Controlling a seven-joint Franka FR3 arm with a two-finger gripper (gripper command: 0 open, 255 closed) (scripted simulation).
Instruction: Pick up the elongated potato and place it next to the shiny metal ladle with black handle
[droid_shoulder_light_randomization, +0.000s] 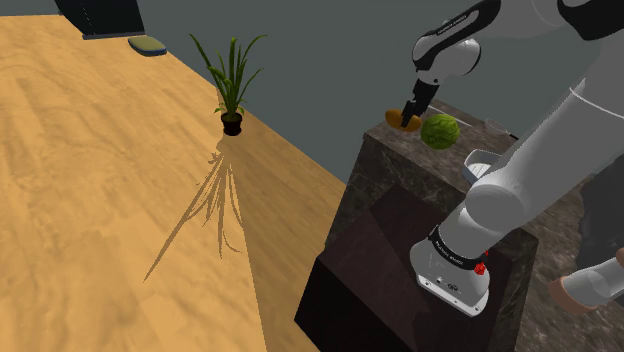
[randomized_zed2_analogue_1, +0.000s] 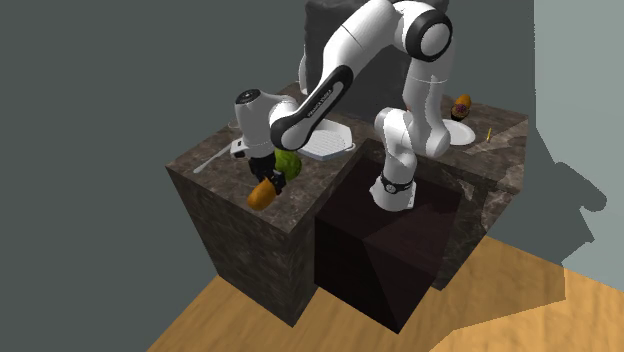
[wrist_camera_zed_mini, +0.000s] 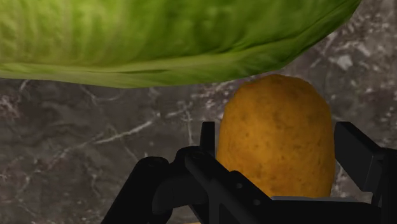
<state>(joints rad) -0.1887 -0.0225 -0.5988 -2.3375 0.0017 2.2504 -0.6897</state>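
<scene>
One potato (wrist_camera_zed_mini: 277, 127) sits in the gripper (wrist_camera_zed_mini: 277, 143), with one green cabbage (wrist_camera_zed_mini: 159, 38) just beside it. One ladle (randomized_zed2_analogue_1: 210, 162) lies near; one potted plant (droid_shoulder_light_randomization: 231, 90) stands well apart.

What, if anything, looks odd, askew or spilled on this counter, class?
Nothing stands out. The gripper clasps the potato close beside the green cabbage, over the stone counter. Nothing looks spilled, tipped or broken.

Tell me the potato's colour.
The potato is golden brown; the wrist view shows it best.
</scene>
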